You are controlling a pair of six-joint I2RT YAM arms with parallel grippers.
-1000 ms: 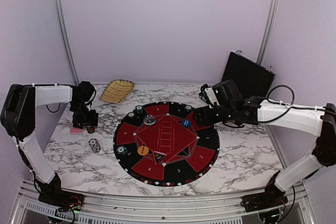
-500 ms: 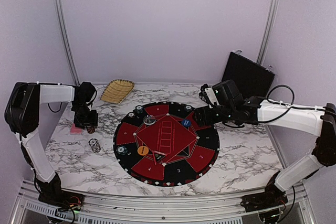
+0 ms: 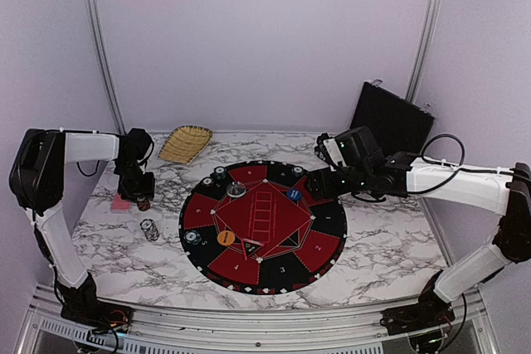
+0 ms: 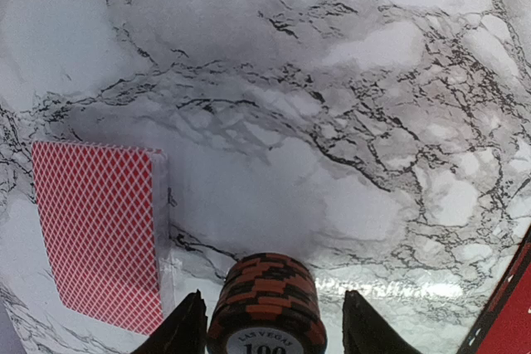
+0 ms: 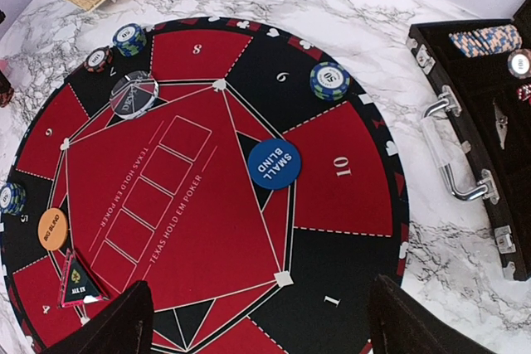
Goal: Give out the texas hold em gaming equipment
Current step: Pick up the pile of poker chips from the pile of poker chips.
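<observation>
Orange-black chip stack [image 4: 265, 304] between left jaws, ungripped; red-backed cards [image 4: 104, 234] beside

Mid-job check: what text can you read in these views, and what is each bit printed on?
"LAS VEGAS", "100": top of the chip stack.
"SMALL BLIND": blue disc.
"BIG BLIND": orange disc.
"ALL IN": triangular marker.
"TEXAS HOLD EM POKER", "1", "8", "10": mat.
Clear disc and mat-edge chips: too blurred to read.

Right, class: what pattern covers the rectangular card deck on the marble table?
Red-and-white diamond lattice on the rectangular card deck, clearest in the left wrist view.
</observation>
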